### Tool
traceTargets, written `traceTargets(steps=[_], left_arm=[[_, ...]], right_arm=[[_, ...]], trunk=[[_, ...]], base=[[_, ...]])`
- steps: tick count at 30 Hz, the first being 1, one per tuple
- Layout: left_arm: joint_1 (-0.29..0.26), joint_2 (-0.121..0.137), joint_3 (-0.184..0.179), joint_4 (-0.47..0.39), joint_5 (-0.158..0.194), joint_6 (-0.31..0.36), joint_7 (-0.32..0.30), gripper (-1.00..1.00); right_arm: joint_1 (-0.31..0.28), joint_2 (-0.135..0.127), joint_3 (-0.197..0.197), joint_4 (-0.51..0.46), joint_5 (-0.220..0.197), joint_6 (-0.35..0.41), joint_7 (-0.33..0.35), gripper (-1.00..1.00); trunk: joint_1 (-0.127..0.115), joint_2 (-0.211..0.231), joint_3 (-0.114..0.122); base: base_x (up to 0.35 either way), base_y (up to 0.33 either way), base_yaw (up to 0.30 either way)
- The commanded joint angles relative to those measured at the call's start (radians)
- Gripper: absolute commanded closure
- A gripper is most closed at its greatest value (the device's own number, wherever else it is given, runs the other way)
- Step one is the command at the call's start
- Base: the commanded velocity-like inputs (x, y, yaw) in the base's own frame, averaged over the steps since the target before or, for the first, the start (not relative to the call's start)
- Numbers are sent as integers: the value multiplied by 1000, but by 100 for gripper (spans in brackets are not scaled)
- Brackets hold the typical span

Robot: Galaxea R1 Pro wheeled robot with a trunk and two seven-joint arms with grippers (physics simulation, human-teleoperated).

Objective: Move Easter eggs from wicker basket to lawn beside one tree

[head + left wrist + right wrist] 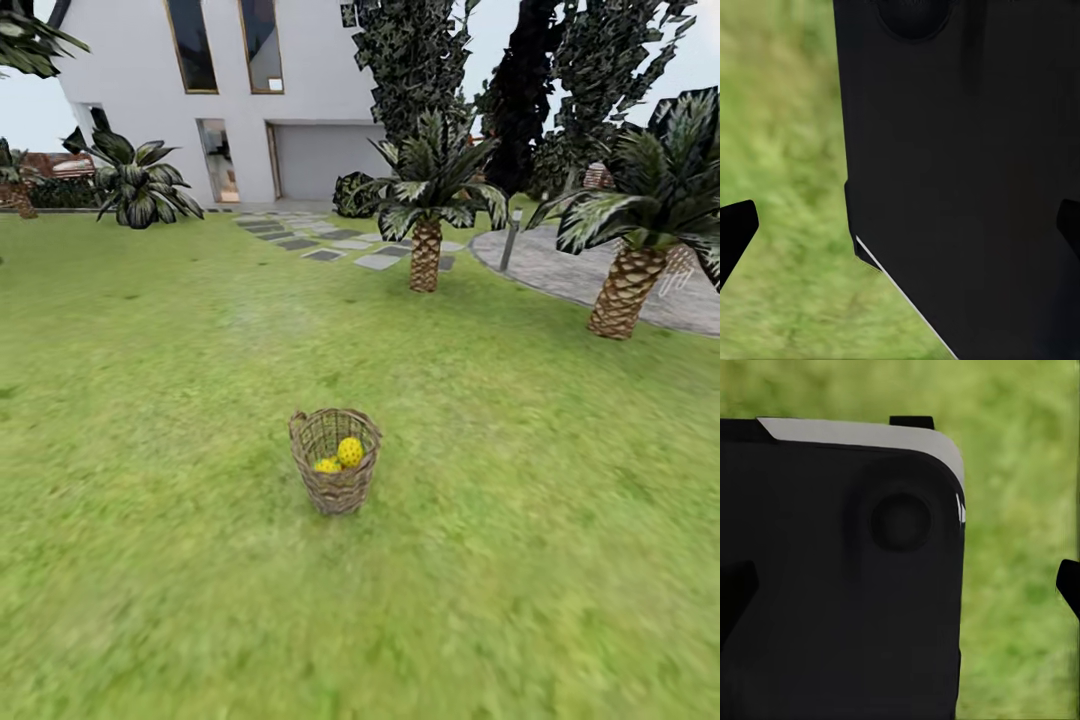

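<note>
- The lawn point(150, 420) is a wide stretch of short green grass, a little mottled, and it covers most of the head view.
- Behind the lawn stands a white house point(300, 100) with tall dark windows and an open doorway.
- A path of grey stepping stones point(330, 240) goes from the house over the grass, and a paved grey area point(580, 270) lies at the right.
- Two palms with scaly trunks stand on the far part of the lawn: one palm point(426, 250) near the stepping stones, the other palm point(625, 290) at the right, beside the paved area.
- Tall dark trees point(520, 90) rise behind the palms, and a leafy plant point(135, 185) grows near the house at the left.
- The wicker basket point(336, 485) stands upright on the grass near the middle of the head view, well apart from both palms.
- Inside the basket lie yellow Easter eggs point(349, 452); two can be seen clearly, one higher and one lower beside it. A third one I cannot make out.
- In the left wrist view the left end effector point(904, 225) is open: its dark fingertips point(736, 225) stand far apart, with a black robot part point(960, 165) and blurred grass between them.
- In the right wrist view the right end effector point(904, 585) is open in the same way, holding nothing, in front of a black robot part point(832, 585).
</note>
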Motion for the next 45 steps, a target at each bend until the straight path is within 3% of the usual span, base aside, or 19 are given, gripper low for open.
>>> traceTargets(steps=[1,20,45], left_arm=[[0,0,0,-1,0,-2,0,-100],[0,0,0,-1,0,-2,0,-100],[0,0,1,-1,0,-3,0,-100]], right_arm=[[0,0,1,1,0,-3,-1,-100],[0,0,1,1,0,-4,-1,-100],[0,-5,1,2,1,-2,-1,-100]], trunk=[[1,0,0],[1,0,13],[1,0,13]], base=[[337,0,255],[337,0,248],[337,0,7]])
